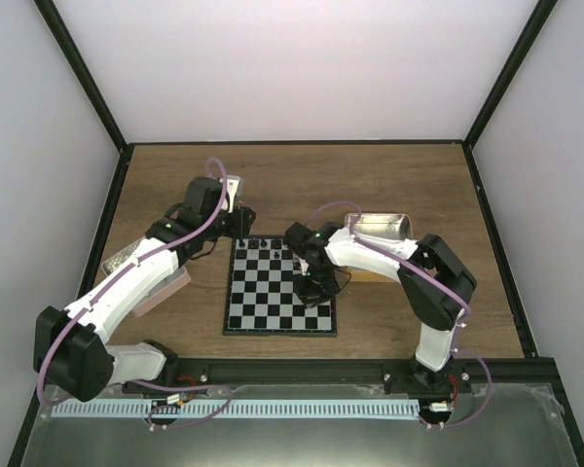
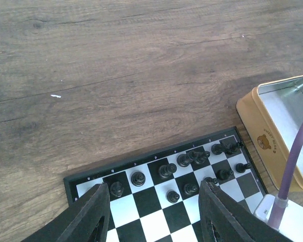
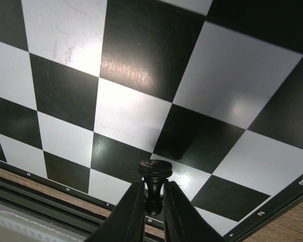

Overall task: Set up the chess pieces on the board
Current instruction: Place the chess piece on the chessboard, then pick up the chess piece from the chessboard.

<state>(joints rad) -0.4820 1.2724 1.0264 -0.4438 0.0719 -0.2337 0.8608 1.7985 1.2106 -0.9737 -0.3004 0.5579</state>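
Note:
The board (image 1: pixel 273 304) lies flat in the middle of the table. Several black chess pieces (image 1: pixel 263 240) stand along its far rows; in the left wrist view those chess pieces (image 2: pixel 167 170) fill the far squares of the board (image 2: pixel 151 219). My left gripper (image 2: pixel 154 194) hangs open above the far left corner with nothing between its fingers; from above, the left gripper (image 1: pixel 236 226) sits at the board's far edge. My right gripper (image 3: pixel 154 186) is shut on one small black chess piece (image 3: pixel 153 171), held just over the board (image 3: pixel 136 40) near its edge. From above, the right gripper (image 1: pixel 311 289) is over the board's right side.
A tan-sided metal tin (image 1: pixel 380 226) stands just right of the board's far corner, also seen as the tin (image 2: pixel 278 126) from the left wrist. A pinkish tray (image 1: pixel 165 290) lies left of the board under the left arm. Black frame rails border the table.

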